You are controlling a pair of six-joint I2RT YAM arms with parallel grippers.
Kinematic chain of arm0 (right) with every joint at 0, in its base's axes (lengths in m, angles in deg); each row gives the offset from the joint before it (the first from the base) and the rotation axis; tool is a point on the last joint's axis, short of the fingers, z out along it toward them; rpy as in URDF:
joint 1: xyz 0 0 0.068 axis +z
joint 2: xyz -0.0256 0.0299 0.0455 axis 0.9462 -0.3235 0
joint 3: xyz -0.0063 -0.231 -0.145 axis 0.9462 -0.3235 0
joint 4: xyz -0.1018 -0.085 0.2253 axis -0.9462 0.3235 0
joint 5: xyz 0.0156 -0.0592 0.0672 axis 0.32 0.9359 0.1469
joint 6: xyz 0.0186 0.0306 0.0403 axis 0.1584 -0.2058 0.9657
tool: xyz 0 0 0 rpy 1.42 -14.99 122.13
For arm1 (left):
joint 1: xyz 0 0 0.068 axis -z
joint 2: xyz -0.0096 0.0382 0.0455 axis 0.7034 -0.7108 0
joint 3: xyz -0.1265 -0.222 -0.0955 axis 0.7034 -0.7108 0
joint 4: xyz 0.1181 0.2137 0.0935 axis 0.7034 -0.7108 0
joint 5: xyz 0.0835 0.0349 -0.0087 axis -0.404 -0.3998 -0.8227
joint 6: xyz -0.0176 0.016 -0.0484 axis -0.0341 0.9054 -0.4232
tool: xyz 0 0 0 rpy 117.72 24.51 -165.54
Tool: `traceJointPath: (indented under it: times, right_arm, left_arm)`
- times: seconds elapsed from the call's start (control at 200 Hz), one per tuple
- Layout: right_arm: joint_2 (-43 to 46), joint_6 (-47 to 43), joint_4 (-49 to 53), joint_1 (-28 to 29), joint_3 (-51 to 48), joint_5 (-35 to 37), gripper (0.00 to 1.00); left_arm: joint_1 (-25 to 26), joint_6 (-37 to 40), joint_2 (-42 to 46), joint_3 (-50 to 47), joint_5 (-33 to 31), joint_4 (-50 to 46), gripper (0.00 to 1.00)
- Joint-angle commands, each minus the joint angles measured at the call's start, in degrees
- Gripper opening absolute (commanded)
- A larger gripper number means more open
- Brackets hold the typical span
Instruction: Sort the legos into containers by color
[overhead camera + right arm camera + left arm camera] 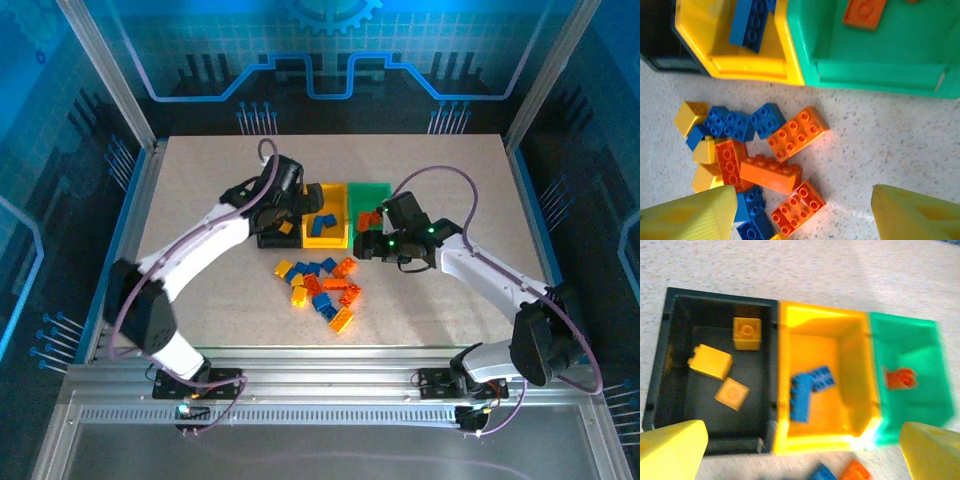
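black bin point(695, 405) holds three yellow legos point(710, 361), yellow bin point(850, 380) two blue, green bin point(920, 355) orange-red; loose pile point(320, 285) in front.

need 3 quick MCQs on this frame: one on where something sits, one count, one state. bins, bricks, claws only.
1. Which bin holds the blue bricks? A black, B green, C yellow.
2. How many yellow bricks lie in the black bin? A five, B three, C one.
3. The left claw is: A open and empty, B shut on a blue brick, C shut on an orange brick.
Key: 1 C, the left wrist view shows them inside the yellow bin. 2 B, three show on its floor. 3 A, its fingers stand wide with nothing between them.
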Motion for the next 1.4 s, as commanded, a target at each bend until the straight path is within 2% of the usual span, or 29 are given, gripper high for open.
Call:
traceJointPath:
  times: [0.0, 0.12, 0.315, 0.485, 0.635, 0.86, 1.046, 1.216, 1.391]
  right_arm:
    - [0.31, 0.09, 2.22, 2.92, -1.65, -3.75, 0.73]
    - [-1.5, -1.34, 3.38, 8.5, -2.47, -4.75, 0.76]
    - [-5.26, -1.32, 3.77, 17.85, -4.03, -3.03, 0.8]
    - [-9.85, 2.43, 4.29, 24.14, -2.98, 2.6, 0.81]
    - [-11.95, 5.12, 5.5, 28.0, -1.6, 8.84, 0.85]
    - [-14.78, 6.78, 11.18, 29.31, -1.79, 15.16, 0.83]
    - [-9.09, 8.92, 14.43, 27.78, -5.96, 18.49, 0.8]
    - [-3.43, 6.78, 10.8, 25.63, -7.77, 14.75, 0.82]
    - [-5.68, 5.86, 7.78, 25.63, -4.94, 11.36, 0.81]
  left_arm:
    - [3.31, -1.64, 8.59, -7.11, 1.81, 1.26, 0.99]
    - [6.95, -4.09, 18.12, -16.99, 0.21, 1.61, 0.99]
    - [7.37, -10.43, 31.12, -30.76, 0.83, -0.7, 0.99]
    - [7.29, -12.54, 38.04, -36.05, 0.02, -3.86, 0.99]
    - [7.2, -12.96, 39.58, -37.86, -0.76, -4.7, 0.99]
    - [7.16, -12.83, 39.46, -38.76, -1.01, -4.68, 0.99]
    - [7.15, -12.29, 39.86, -38.79, -1.3, -4.7, 0.99]
    - [7.1, -12.56, 39.84, -39.45, -1.21, -4.37, 0.99]
    - [7.13, -12.47, 39.8, -39.6, -1.42, -4.7, 0.99]
